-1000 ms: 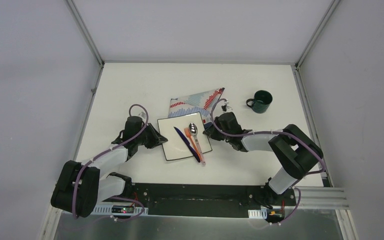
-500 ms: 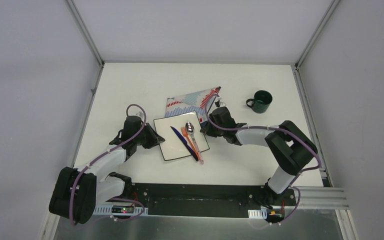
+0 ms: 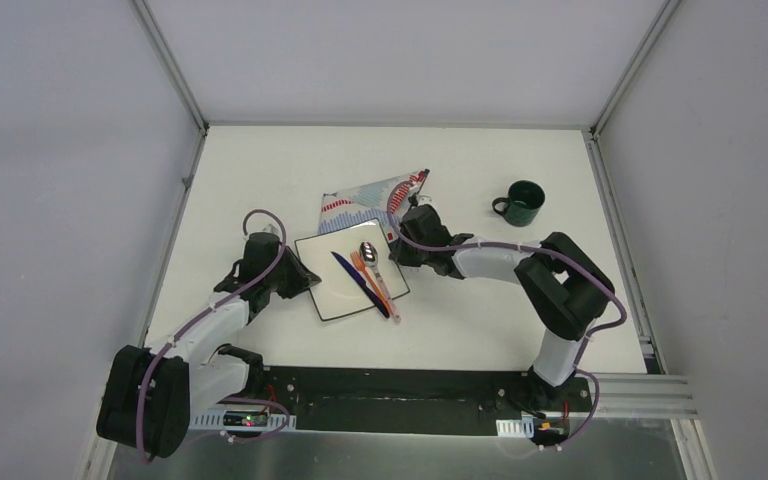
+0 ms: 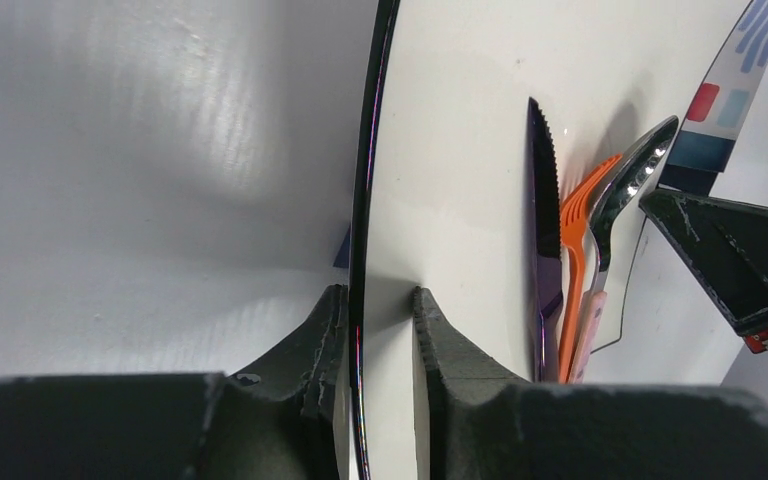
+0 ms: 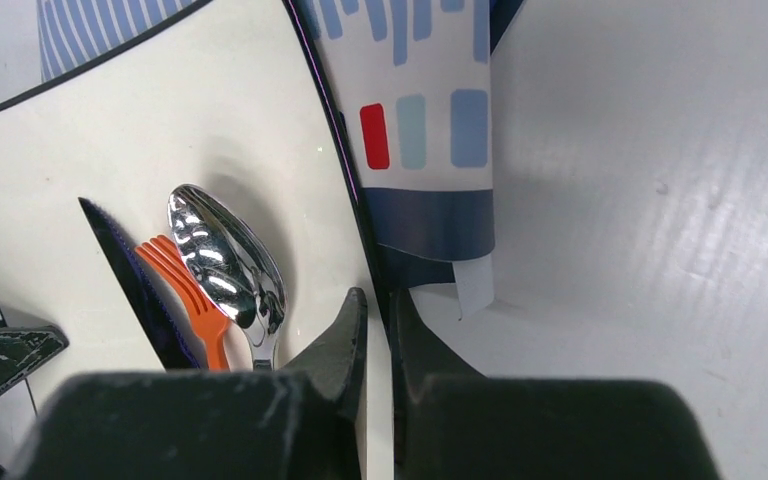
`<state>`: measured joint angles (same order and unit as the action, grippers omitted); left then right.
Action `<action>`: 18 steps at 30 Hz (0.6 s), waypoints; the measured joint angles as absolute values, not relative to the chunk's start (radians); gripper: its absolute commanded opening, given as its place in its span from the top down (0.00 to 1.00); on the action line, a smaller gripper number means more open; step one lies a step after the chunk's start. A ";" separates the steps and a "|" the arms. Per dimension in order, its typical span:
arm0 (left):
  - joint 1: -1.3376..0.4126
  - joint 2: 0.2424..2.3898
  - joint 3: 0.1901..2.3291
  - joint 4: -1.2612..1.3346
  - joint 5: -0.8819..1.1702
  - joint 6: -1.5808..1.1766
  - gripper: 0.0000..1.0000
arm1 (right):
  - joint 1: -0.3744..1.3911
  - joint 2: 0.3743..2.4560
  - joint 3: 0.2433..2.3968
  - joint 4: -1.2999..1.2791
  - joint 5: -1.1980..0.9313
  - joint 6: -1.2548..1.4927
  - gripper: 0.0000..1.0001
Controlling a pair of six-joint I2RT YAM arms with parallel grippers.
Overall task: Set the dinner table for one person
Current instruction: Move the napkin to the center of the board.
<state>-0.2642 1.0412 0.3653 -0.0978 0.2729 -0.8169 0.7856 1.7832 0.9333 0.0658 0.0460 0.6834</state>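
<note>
The white surface [image 3: 260,170] spreads beneath both arms. Near its middle the square plate [image 3: 325,275] hides part of the striped cloth [image 3: 360,198]. The right fingers [image 5: 345,340] pinch the plate's right rim. The left fingers [image 4: 325,335] straddle its left rim narrowly, and it cannot be told whether they are clamping it.

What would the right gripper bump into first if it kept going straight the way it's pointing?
Probably the spoon. The right gripper is shut on the edge of the plate and points across it, where the spoon's bowl lies nearest, though depth is hard to judge.
</note>
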 measured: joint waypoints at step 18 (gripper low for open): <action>-0.123 0.973 0.403 -0.252 0.255 -0.713 1.00 | 0.842 1.934 1.195 -0.102 0.038 0.592 1.00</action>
